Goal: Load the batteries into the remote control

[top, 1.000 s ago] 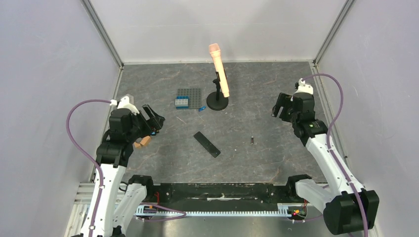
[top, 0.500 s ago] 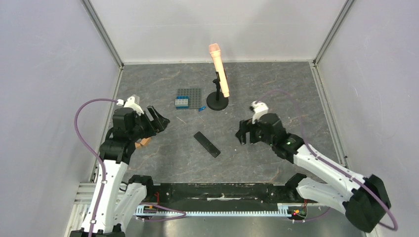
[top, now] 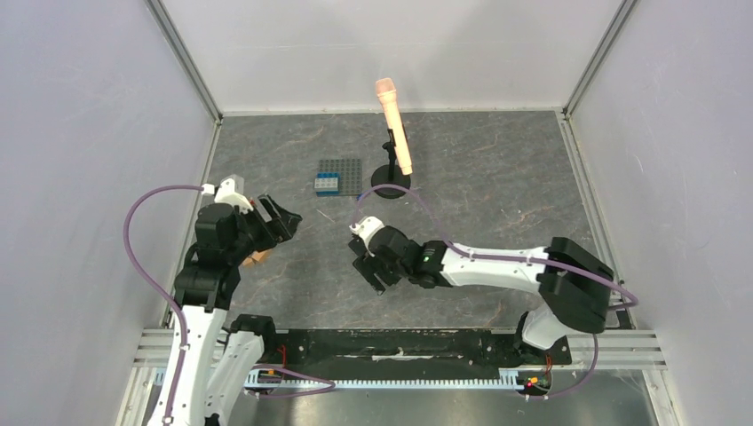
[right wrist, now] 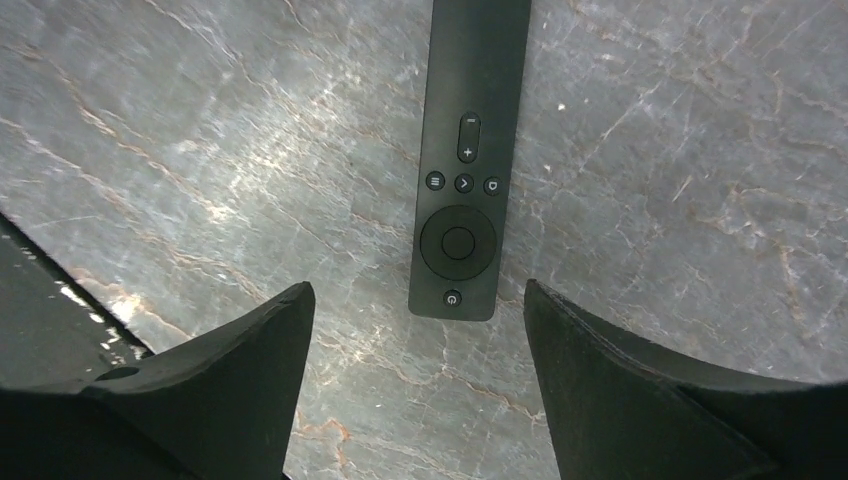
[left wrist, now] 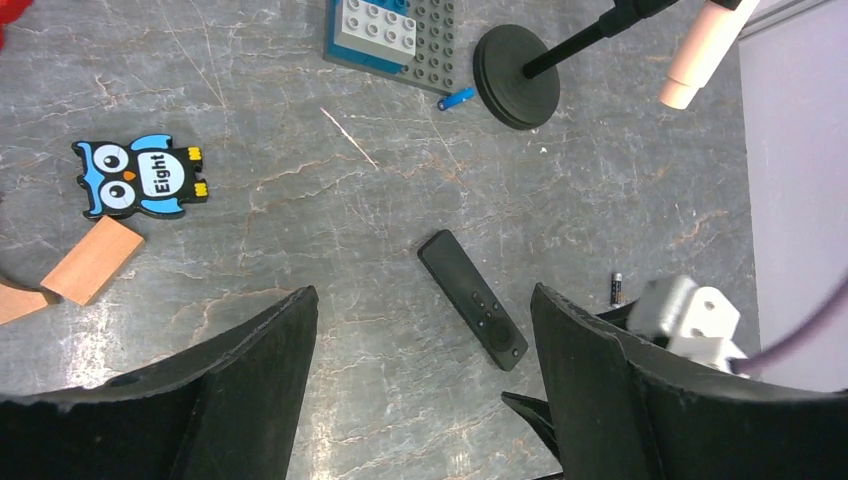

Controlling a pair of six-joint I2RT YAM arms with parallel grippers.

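- The remote control [right wrist: 465, 150] is laid flat on the grey tabletop [top: 497, 177], near its middle, with the button side facing up.
- The right hand [right wrist: 415, 290] is positioned directly over the button end of the remote control. Its fingers are spread wide, one to each side of that end, and nothing is held.
- The left hand [left wrist: 422, 292] is raised above the left part of the tabletop. Its fingers are spread wide and nothing is held.
- One battery [left wrist: 617, 288] is seen lying on the tabletop to the right of the remote control, apart from it and just beside the right arm.
- A microphone [top: 393, 124] on a black stand is located at the far side.
- An owl tile [left wrist: 140, 178] and a wooden block [left wrist: 92, 260] are located at the left.
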